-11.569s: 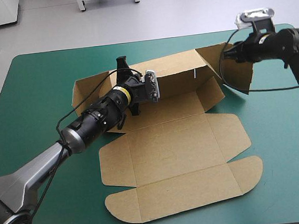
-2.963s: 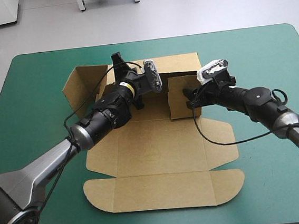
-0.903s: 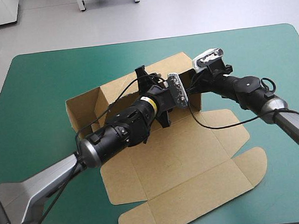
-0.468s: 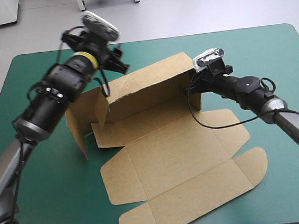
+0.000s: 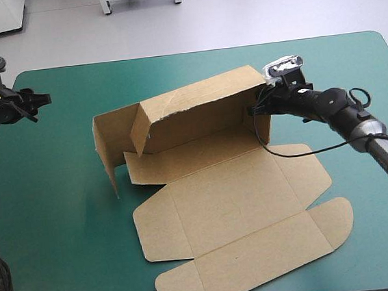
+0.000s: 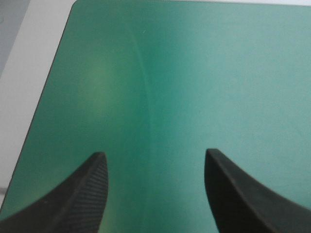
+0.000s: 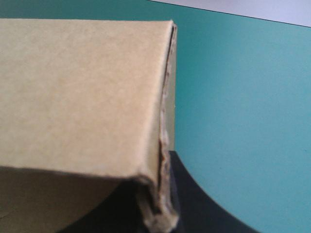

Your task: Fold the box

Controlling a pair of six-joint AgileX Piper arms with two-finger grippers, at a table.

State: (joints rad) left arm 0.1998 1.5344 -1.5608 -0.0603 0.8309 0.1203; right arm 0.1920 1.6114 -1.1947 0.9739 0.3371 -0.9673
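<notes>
The box [image 5: 218, 184] is lying around the middle of the teal-green cover [image 5: 64, 220]. Its long far wall is standing up, a side wall is standing at its left end with a flap angling inward, and the remaining panels are lying flat toward the cover's near edge. Your right pincer [image 5: 258, 109] is pinching the right end of that raised far wall near its top corner. In the right wrist view the brown board's edge is running down between the black fingers [image 7: 194, 208], which are sitting all but closed on the sheet. Your left pincer [image 5: 37, 100] is hovering at the cover's far left corner, well apart from the box and touching nothing. In its own wrist view its two fingers are standing wide apart, with only bare cover between them and the cover's edge showing off to one side.
</notes>
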